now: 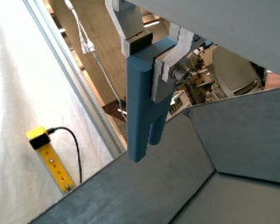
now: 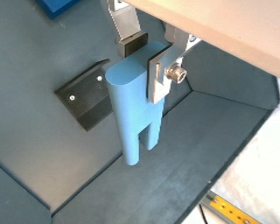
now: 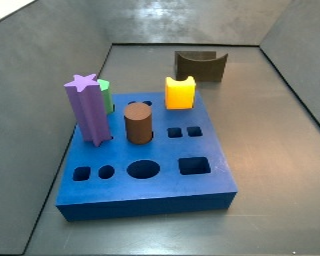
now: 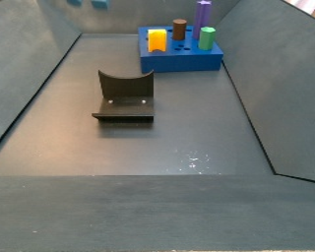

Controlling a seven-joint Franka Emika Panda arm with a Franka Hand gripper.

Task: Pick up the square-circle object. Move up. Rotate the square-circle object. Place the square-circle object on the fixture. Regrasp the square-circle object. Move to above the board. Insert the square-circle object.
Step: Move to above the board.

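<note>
The gripper (image 2: 149, 54), its jaws clamped on the square-circle object (image 2: 133, 112) near its top, holds it hanging lengthwise high above the floor (image 2: 60, 52), apparently lifted for rotating. Below waits the empty fixture (image 2: 87, 101); farthest, in the second side view, the board (image 3: 149, 190) carries other pegs.

With the gripper (image 2: 150, 54) up out of both side views, open floor surrounds the dark scooped fixture (image 4: 123, 96); upright pegs crowd the thick blue board (image 3: 147, 170).
</note>
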